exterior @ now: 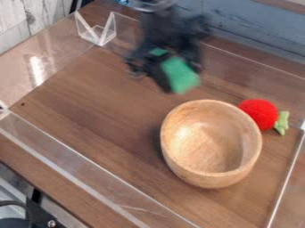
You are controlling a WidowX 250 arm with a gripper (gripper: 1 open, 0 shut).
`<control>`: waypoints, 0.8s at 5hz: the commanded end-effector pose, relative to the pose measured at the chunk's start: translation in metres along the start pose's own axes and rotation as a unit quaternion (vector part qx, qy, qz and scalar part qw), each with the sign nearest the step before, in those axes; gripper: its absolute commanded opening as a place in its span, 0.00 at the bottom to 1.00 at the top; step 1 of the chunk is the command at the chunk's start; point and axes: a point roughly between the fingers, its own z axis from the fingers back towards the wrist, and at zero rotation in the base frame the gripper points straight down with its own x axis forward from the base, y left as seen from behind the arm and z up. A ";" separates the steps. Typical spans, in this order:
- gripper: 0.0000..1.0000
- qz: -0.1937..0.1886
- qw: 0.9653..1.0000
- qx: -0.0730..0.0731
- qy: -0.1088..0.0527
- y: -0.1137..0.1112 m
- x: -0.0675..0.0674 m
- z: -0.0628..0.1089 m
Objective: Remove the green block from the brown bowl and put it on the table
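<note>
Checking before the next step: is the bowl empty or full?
Empty: the brown bowl's whole inside shows bare wood, with nothing lying in it.

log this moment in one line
green block gripped, off table | bowl upright | strawberry toy beside bowl | block not yet placed

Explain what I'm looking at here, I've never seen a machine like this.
It is one robot arm over a brown table. The picture comes from a single fixed-looking camera, seemingly looking down at an angle from one side. The dark, blurred shape near the top is the arm's gripper. It appears to hold a green block in the air, beyond the bowl's rim. The bowl stands on the table with nothing in it. Beside it lies a red toy with green leaves.
</note>
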 end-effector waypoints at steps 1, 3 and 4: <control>0.00 -0.011 1.000 -0.027 -0.004 -0.009 -0.013 0.003; 0.00 0.002 0.999 -0.042 -0.018 -0.003 -0.030 0.000; 0.00 0.008 0.998 -0.051 -0.030 -0.004 -0.032 0.003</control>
